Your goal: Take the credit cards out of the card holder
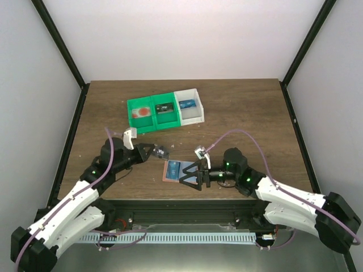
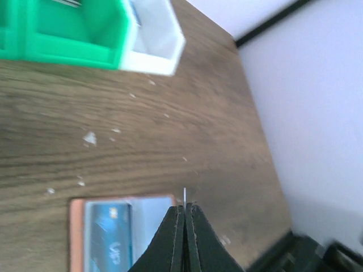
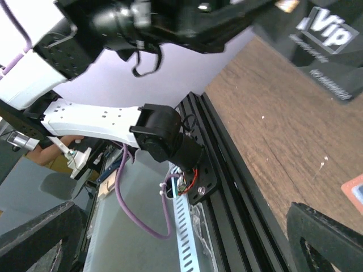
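The salmon-pink card holder (image 1: 168,177) lies open near the table's front edge, and a blue credit card (image 1: 174,167) rests on its pale blue inner face. My left gripper (image 1: 154,151) is shut on a dark credit card (image 1: 162,152) with pale markings, held just left of and above the holder. In the left wrist view that dark card (image 2: 185,194) shows only as a thin edge between the closed fingers, with the holder (image 2: 153,207) and blue card (image 2: 110,235) below. My right gripper (image 1: 190,176) stands open at the holder's right edge, gripping nothing. In the right wrist view the dark card (image 3: 326,34) is at top right.
Two green bins (image 1: 144,113) and a white bin (image 1: 189,105) sit side by side at the back centre, each with something inside. The black frame rail (image 3: 227,170) runs along the table's near edge. White walls enclose the table on three sides.
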Tool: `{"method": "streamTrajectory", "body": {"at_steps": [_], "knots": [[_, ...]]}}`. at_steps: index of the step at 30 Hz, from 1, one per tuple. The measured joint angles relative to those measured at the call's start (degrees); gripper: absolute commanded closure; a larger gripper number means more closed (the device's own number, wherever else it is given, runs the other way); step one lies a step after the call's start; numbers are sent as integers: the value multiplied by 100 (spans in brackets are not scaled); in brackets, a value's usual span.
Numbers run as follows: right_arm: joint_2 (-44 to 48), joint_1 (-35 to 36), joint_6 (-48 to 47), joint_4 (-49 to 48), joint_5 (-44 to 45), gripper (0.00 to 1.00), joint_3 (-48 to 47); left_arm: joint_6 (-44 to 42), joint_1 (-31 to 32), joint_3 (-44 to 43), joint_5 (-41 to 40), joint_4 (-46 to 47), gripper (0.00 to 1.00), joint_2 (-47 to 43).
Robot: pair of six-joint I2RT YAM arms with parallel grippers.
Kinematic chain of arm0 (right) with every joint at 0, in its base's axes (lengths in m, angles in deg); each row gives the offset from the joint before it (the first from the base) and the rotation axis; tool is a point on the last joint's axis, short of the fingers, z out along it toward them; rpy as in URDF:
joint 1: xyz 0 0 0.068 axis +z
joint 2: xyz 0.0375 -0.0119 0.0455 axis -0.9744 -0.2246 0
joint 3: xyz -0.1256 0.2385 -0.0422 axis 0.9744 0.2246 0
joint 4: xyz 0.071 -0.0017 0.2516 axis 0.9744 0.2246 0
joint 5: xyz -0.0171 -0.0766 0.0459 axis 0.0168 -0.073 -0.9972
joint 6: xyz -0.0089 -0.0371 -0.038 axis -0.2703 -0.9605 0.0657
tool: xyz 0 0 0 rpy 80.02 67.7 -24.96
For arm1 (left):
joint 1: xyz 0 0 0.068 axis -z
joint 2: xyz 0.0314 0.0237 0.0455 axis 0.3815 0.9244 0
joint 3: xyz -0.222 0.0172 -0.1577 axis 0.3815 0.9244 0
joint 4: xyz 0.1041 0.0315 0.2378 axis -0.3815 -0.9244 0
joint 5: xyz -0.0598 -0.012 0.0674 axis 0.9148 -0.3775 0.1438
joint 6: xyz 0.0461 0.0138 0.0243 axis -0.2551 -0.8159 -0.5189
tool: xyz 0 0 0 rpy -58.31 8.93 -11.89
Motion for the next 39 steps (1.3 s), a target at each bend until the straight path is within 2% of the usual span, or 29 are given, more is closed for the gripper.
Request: {"method": "streamTrajectory", "body": {"at_steps": [5, 10, 18, 24, 32, 39], "knots": [[496, 0, -114, 105, 291, 0, 22, 297, -11, -63, -1051, 535, 100, 752], [850, 0, -273, 369, 527, 0, 85, 243, -162, -562, -1589, 859, 100, 1631], [1152, 0, -590, 1051, 695, 0, 48, -20, -903, -1290, -1598, 1707, 100, 3042], [1176, 0, -772, 1419, 695, 0, -203, -243, -1220, -2090, -1565, 2216, 100, 4249], [1231, 0, -809, 1648, 765, 0, -321, -400, -1294, -3108, -1449, 2389, 100, 5646], [1193, 0, -793, 1698, 833, 0, -323, -437, -1294, -3574, -1486, 2468, 100, 6408]]}}
